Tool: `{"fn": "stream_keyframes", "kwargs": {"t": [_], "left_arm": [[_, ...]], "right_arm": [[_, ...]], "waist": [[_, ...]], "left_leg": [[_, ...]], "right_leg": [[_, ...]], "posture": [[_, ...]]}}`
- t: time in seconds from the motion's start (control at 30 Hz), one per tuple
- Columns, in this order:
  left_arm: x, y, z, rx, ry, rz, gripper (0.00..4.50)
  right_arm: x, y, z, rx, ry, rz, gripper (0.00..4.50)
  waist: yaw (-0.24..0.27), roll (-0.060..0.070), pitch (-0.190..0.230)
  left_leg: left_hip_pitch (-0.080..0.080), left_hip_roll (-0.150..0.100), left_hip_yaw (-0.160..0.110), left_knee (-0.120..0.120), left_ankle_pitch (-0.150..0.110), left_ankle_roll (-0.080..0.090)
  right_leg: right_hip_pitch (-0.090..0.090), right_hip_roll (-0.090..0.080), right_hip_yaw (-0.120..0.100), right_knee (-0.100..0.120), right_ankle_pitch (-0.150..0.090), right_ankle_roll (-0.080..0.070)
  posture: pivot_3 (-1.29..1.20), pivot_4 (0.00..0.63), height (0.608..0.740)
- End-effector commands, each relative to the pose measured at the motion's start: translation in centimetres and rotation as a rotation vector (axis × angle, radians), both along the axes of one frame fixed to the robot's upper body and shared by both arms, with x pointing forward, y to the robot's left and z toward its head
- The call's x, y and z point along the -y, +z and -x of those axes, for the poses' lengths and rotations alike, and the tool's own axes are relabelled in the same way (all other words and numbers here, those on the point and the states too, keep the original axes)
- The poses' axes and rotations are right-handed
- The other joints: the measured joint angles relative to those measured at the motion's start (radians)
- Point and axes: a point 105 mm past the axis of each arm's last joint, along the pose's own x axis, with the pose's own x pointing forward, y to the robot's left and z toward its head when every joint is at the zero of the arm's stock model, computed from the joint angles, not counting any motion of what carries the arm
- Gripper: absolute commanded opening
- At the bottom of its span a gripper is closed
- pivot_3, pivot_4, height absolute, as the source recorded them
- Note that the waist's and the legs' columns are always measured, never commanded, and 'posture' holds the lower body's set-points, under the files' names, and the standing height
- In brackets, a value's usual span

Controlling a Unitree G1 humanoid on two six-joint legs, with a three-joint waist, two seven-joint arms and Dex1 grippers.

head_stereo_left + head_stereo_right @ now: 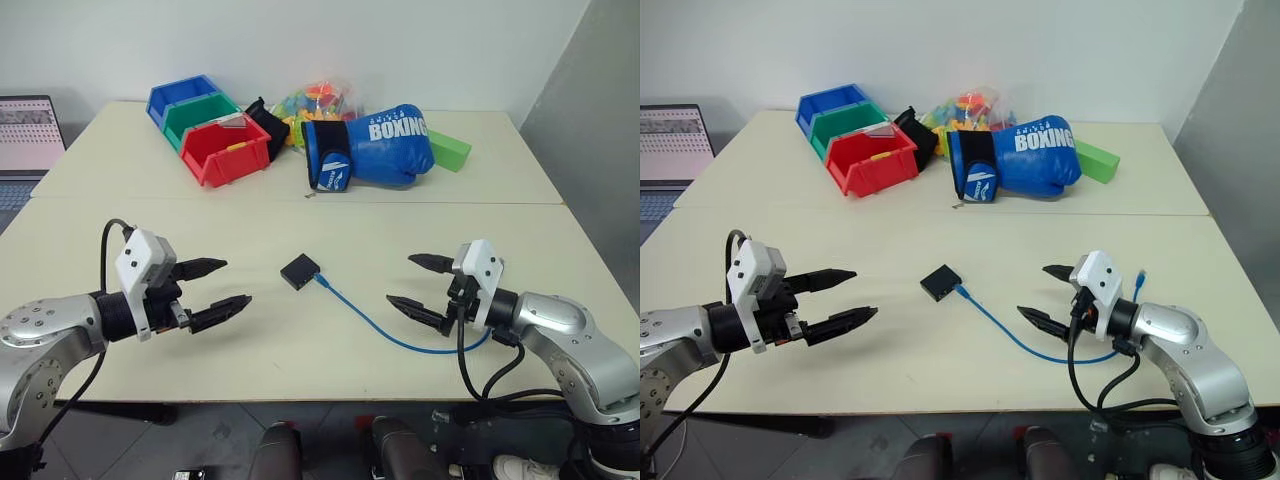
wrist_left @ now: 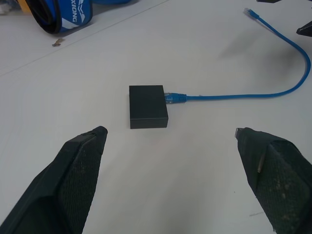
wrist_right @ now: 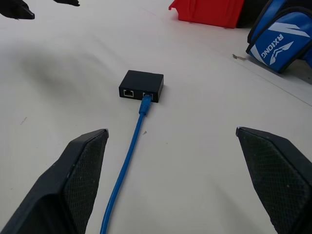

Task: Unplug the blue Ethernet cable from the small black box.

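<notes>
Both hands hover spread and empty above the cream surface [image 1: 300, 350], the left hand [image 1: 218, 290] to the robot's left of the small black box [image 1: 299, 271] and the right hand [image 1: 420, 284] to its right, each pointing inward toward it. That box lies flat near the middle of the surface, roughly midway between the two hands and touched by neither. Its near side shows two ports in the right wrist view; the blue Ethernet cable [image 1: 385, 328] is plugged into one of them. From the plug the cable runs across the surface toward the right hand, curves beneath it and ends in a free clear-blue plug [image 1: 1139, 272] just behind that wrist.

Farther back lies a blue boxing glove [image 1: 372, 148] printed "BOXING" in white; smaller lettering above that word is too small to read, and its cuff reads "XIONG" with the first letters cut off. Beside it stand red [image 1: 225, 150], green [image 1: 198, 114] and blue [image 1: 180, 97] bins, a black pouch [image 1: 268, 122], a bag of coloured pieces [image 1: 318, 100] and a green block [image 1: 450, 150]. A laptop screen [image 1: 28, 132] is cut off at the left edge.
</notes>
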Motion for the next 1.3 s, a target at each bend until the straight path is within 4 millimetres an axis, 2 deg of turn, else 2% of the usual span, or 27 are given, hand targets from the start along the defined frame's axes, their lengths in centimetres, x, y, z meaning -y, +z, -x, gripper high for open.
{"fn": "stream_keyframes", "kwargs": {"t": [0.03, 0.5, 0.63, 0.77, 0.97, 1.13, 1.23, 1.3], "left_arm": [[0.4, 1.3, 0.2, 0.052, -0.023, 0.001, 4.50], [0.6, 0.8, 0.5, 0.035, -0.037, -0.024, 4.50], [0.2, -0.4, 0.5, 0.028, -0.061, -0.068, 4.50], [-0.4, -1.6, 0.6, 0.017, -0.088, -0.107, 4.50], [-0.8, -2.7, 0.8, 0.004, -0.141, -0.179, 4.50], [-0.8, -3.0, 0.9, 0.006, -0.157, -0.176, 4.50], [-0.9, -3.2, 1.1, 0.003, -0.156, -0.172, 4.50], [-0.9, -3.3, 1.1, 0.002, -0.154, -0.166, 4.50]], "right_arm": [[0.3, 0.7, 0.1, 0.027, 0.003, -0.004, 4.45], [-0.7, 0.4, 0.4, 0.015, 0.029, -0.003, 4.45], [-3.5, -1.1, -0.4, 0.001, 0.029, 0.003, 4.45], [-6.6, -3.0, -2.1, -0.006, -0.041, 0.021, 4.45], [-11.1, -4.6, -4.4, -0.036, -0.116, 0.013, 4.45], [-12.0, -6.1, -5.9, -0.069, -0.193, 0.038, 4.45], [-12.4, -6.6, -6.0, -0.084, -0.200, 0.040, 3.93], [-12.6, -6.8, -6.0, -0.082, -0.199, 0.052, 3.41]], "waist": [[0.000, 0.000, 0.000], [0.000, 0.000, 0.000], [-0.007, 0.000, 0.000], [-0.013, 0.000, 0.000], [-0.013, 0.000, 0.000], [-0.009, 0.000, 0.000], [-0.009, 0.000, 0.000], [-0.011, 0.000, 0.000]], "left_leg": [[0.000, 0.000, 0.000, 0.000, 0.000, 0.000], [0.000, 0.000, 0.000, 0.000, 0.000, 0.000], [0.000, 0.000, 0.000, 0.000, 0.000, 0.000], [0.000, 0.001, 0.000, 0.000, 0.000, 0.000], [-0.001, 0.000, 0.000, 0.000, 0.000, 0.000], [-0.001, 0.000, 0.000, 0.000, 0.000, 0.000], [-0.001, 0.000, 0.001, 0.000, 0.000, 0.000], [-0.001, 0.001, 0.000, 0.000, 0.000, 0.000]], "right_leg": [[0.000, 0.000, 0.000, 0.000, 0.000, 0.000], [0.000, 0.000, 0.000, 0.000, 0.000, 0.000], [0.000, 0.000, 0.000, 0.000, 0.000, 0.000], [-0.001, 0.001, 0.000, 0.001, 0.000, 0.000], [-0.001, 0.000, 0.000, 0.001, 0.000, -0.001], [-0.002, 0.000, 0.000, 0.001, 0.001, -0.003], [-0.002, 0.000, 0.000, 0.000, 0.001, -0.003], [-0.002, 0.000, 0.000, 0.001, 0.001, -0.003]], "posture": [[0.00, 0.150, 0.740], [0.00, 0.150, 0.740], [0.00, 0.150, 0.740], [0.00, 0.150, 0.740], [0.00, 0.150, 0.740], [0.00, 0.150, 0.740], [0.00, 0.150, 0.740], [0.00, 0.150, 0.740]]}}
